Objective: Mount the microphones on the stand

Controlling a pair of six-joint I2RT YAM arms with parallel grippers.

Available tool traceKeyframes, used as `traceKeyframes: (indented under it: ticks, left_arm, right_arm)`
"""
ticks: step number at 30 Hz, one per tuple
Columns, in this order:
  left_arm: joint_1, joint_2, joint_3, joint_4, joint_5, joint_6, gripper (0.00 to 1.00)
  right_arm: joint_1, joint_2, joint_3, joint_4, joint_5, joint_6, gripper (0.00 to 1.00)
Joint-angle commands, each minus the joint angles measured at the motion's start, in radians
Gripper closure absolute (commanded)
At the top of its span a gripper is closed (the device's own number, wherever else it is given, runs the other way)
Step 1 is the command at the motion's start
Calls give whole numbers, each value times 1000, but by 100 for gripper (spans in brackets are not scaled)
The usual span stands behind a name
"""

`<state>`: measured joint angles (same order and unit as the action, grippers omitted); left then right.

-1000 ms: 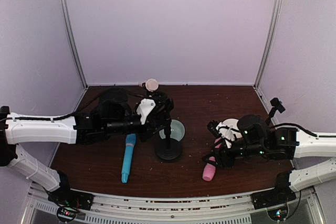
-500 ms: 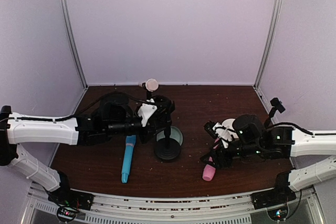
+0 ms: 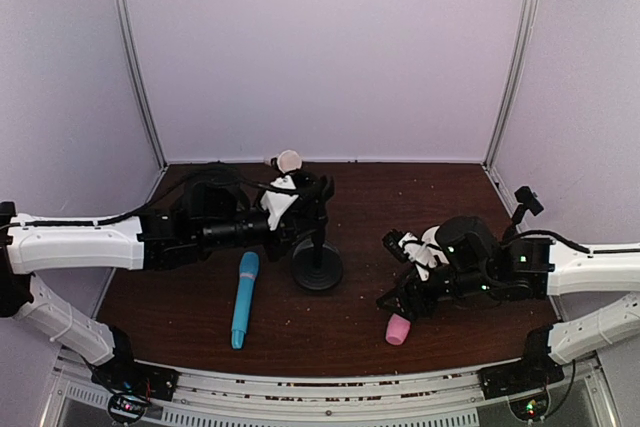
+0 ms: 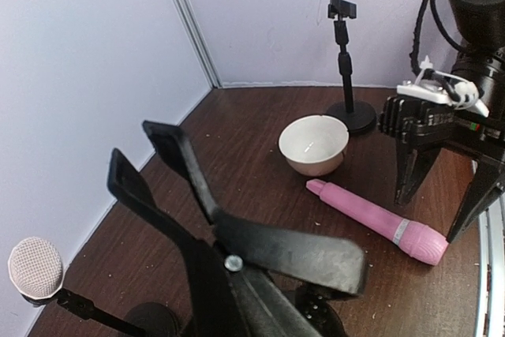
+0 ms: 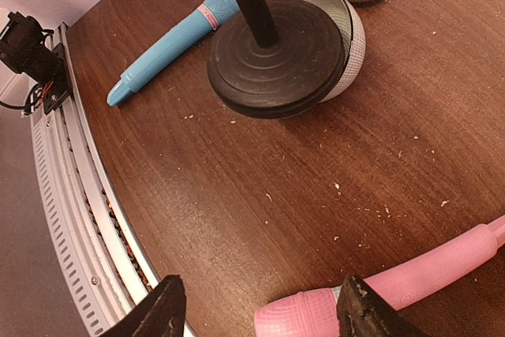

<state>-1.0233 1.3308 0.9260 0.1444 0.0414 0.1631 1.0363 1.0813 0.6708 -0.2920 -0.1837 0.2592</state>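
Stand [image 3: 317,269] shifted slightly, pinched by left end effector [image 3: 304,211] (right end effector [image 5: 264,303] spread).

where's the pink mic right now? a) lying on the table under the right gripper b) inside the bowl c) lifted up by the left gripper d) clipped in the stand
a: the pink microphone lies flat on the table, its head between the spread fingers of the right gripper, which stand wide apart and are not closed on it.
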Motion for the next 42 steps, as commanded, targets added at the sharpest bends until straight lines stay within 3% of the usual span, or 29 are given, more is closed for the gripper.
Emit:
traceKeyframes:
  ticks: [1, 14, 29, 36, 42]
  left_arm:
    - [40, 44, 58, 107, 14, 28, 85]
    - [100, 184, 157, 173, 70, 59, 85]
    - [115, 225, 268, 110, 85, 113, 85]
    - [115, 197, 263, 112, 100, 106, 85]
    - [60, 83, 244, 30, 128, 106, 85]
  right_arm:
    - [-4, -9, 24, 0, -1, -6, 33]
    - [-4, -75, -35, 4, 18, 19, 33]
    - [-4, -57, -47, 33, 6, 20, 33]
    - [-4, -57, -49, 33, 7, 15, 33]
    - [-4, -55, -42, 24, 18, 7, 33]
